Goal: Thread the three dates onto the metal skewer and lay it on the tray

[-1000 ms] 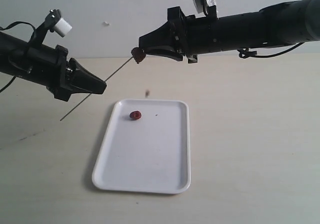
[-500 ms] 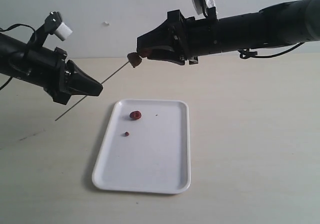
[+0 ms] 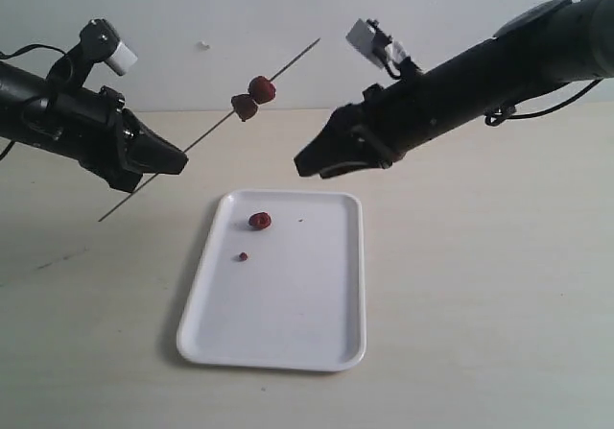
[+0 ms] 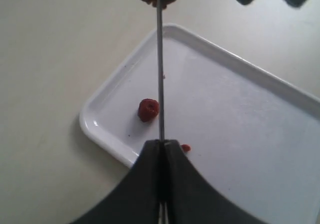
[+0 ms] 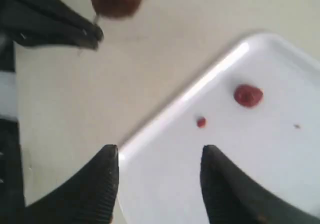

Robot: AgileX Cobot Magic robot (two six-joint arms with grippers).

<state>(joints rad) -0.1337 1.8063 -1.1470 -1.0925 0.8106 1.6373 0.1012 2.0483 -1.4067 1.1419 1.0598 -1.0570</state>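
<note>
A pale beige smooth tabletop [image 3: 480, 295] carries a white shallow rectangular tray with rounded corners [image 3: 288, 328], lying slightly left of centre

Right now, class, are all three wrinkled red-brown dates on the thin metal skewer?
No: one date lies on the white tray; the skewer holds two.

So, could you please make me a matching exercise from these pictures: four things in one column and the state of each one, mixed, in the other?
1. metal skewer
2. loose date
3. left gripper
4. right gripper

a. open, holding nothing
b. lies on the tray
c. carries two dates
d. shut on the metal skewer

Pairs: 1c, 2b, 3d, 4a.
</note>
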